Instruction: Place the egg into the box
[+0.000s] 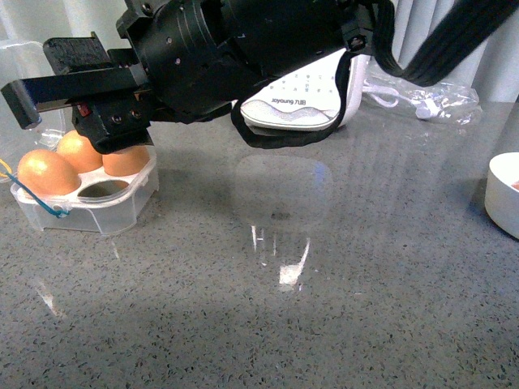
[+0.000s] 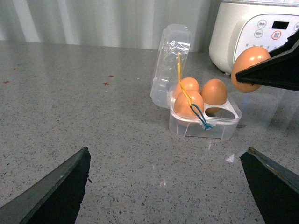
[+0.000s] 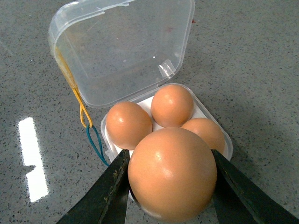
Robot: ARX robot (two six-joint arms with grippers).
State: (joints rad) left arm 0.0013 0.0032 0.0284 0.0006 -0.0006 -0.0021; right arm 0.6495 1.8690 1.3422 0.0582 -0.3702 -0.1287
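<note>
My right gripper (image 3: 170,154) is shut on the egg (image 3: 172,175), an orange-brown egg held just above the box (image 3: 227,142). The box is a clear plastic case with its lid (image 3: 126,51) open. It holds three brown eggs, and one hollow (image 2: 219,111) is empty. In the left wrist view the held egg (image 2: 250,63) hangs a little above and to the side of the box (image 2: 205,130). In the front view the right gripper (image 1: 113,130) hides the held egg above the box (image 1: 122,207). My left gripper (image 2: 163,186) is open and empty, low over the counter, short of the box.
A white button-panel appliance (image 1: 304,101) stands behind the box, also in the left wrist view (image 2: 252,28). A white bowl (image 1: 507,190) sits at the right edge. A clear plastic bag (image 1: 442,101) lies at the back right. A blue and yellow elastic loop (image 3: 88,126) hangs off the box.
</note>
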